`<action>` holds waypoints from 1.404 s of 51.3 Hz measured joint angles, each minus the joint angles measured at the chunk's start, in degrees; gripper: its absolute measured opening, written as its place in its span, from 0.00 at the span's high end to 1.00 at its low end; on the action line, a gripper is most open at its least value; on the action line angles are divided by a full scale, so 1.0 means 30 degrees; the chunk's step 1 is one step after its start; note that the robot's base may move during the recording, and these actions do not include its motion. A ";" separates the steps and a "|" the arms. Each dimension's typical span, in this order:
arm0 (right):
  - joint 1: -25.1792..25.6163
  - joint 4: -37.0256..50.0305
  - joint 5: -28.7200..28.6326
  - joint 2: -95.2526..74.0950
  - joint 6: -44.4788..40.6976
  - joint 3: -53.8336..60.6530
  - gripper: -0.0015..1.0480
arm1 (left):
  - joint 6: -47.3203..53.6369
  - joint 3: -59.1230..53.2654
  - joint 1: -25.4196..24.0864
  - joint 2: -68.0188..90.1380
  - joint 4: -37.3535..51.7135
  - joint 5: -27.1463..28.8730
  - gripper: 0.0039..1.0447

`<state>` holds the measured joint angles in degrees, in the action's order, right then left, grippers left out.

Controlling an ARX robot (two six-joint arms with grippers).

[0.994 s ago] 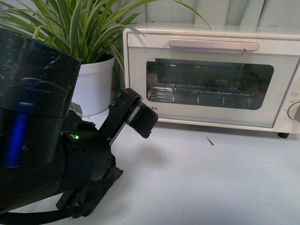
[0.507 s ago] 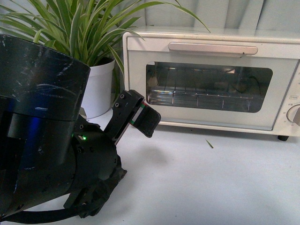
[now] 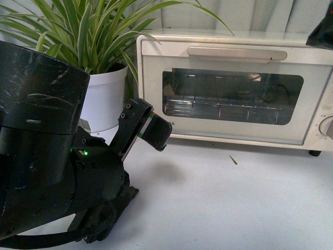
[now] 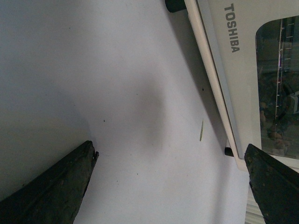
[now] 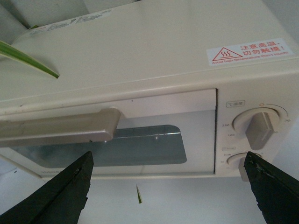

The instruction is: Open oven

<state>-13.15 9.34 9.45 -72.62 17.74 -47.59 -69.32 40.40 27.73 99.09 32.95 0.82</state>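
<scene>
The cream-white oven (image 3: 234, 88) stands at the back of the table with its glass door shut and a long bar handle (image 3: 237, 53) across the top. My left gripper (image 3: 156, 130) is open and empty, low in front of the oven's lower left corner; its wrist view shows the TOSHIBA-marked door edge (image 4: 233, 46). My right gripper (image 5: 170, 161) is open and empty, above and in front of the oven's right side. Its view shows the handle's right end (image 5: 60, 130) and the knobs (image 5: 257, 128). A dark bit of the right arm (image 3: 321, 34) shows at the top right.
A potted spider plant in a white pot (image 3: 104, 96) stands left of the oven, just behind my left arm. A small green leaf scrap (image 3: 233, 157) lies on the white table (image 3: 234, 203) in front of the oven.
My left arm has shifted slightly left and back from the oven. A dark part of the right arm has come into view at the top right.
</scene>
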 joint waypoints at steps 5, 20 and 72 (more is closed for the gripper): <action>-0.0117 -0.0393 0.0517 -0.1253 0.0291 -0.1377 0.09 | 0.0007 -0.0007 -0.0007 -0.0007 0.0000 0.0000 0.06; -0.0270 -0.1734 0.1173 -0.3738 0.0838 -0.4036 0.09 | 0.0000 -0.0007 0.0000 -0.0036 0.0000 -0.0015 0.06; -0.1457 -0.1027 -0.0408 -0.2062 0.0444 -0.0627 0.09 | 0.0015 -0.0204 -0.0146 -0.0299 -0.0168 -0.0189 0.06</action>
<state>-17.52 6.26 8.23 -78.81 19.07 -49.47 -69.28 39.79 27.29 98.19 32.45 0.25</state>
